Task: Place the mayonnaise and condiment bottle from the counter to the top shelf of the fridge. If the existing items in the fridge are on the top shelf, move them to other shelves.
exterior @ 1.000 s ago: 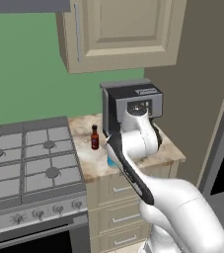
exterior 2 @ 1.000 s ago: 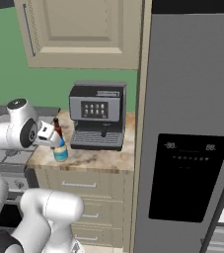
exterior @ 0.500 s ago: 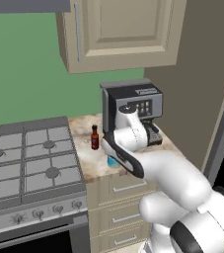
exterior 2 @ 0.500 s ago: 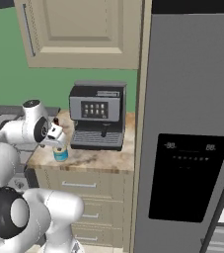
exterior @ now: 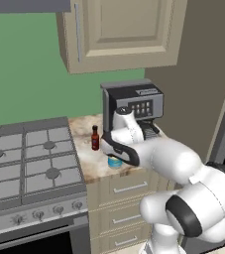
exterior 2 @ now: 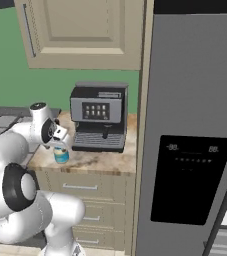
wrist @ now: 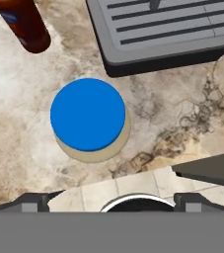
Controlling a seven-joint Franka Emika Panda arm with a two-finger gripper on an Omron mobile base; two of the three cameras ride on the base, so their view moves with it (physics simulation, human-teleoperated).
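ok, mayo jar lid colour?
Blue, on the mayonnaise jar lid; clearest in the hand view, looking straight down on it.

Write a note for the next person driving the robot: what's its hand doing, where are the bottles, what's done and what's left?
Gripper: above the mayo jar, holding nothing; whether open or shut is unclear.
Mayo jar: blue lid, upright on the counter in front of the coffee machine.
Condiment bottle: dark, upright on the counter, apart from the jar, nearer the stove.
Fridge: door shut.
Done: nothing moved yet.
Left: pick both up, open fridge, check top shelf, place both there.
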